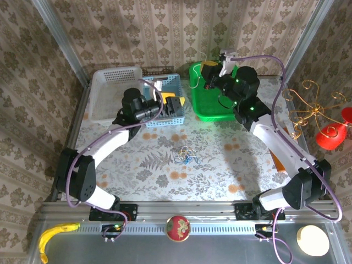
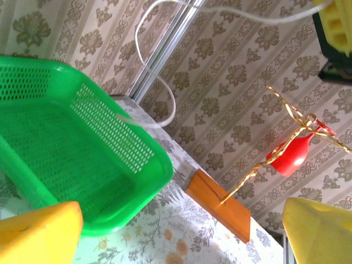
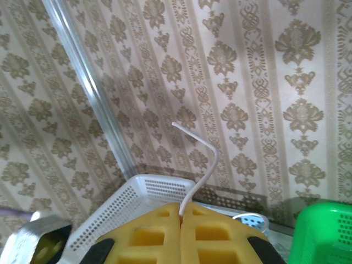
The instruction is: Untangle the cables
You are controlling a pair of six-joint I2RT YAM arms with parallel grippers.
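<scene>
Several thin cables [image 1: 186, 154] are seen bunched in a small tangle near the centre of the table [image 1: 220, 176], at about 7 o'clock from the green tray [image 1: 195, 96]. One pale cable [image 3: 204, 159] is pinched between the closed fingers of the right end effector [image 3: 180, 212], which is positioned above that tray. The left end effector [image 1: 174, 103], spread wide and empty, is positioned over the blue basket [image 1: 177, 82].

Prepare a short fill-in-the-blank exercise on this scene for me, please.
1. The right claw is shut on a thin ____ cable.
2. The left claw has its fingers ____.
3. Seen from the top camera, the left claw hangs above the ____ basket.

Missing words: white; open; blue.
</scene>
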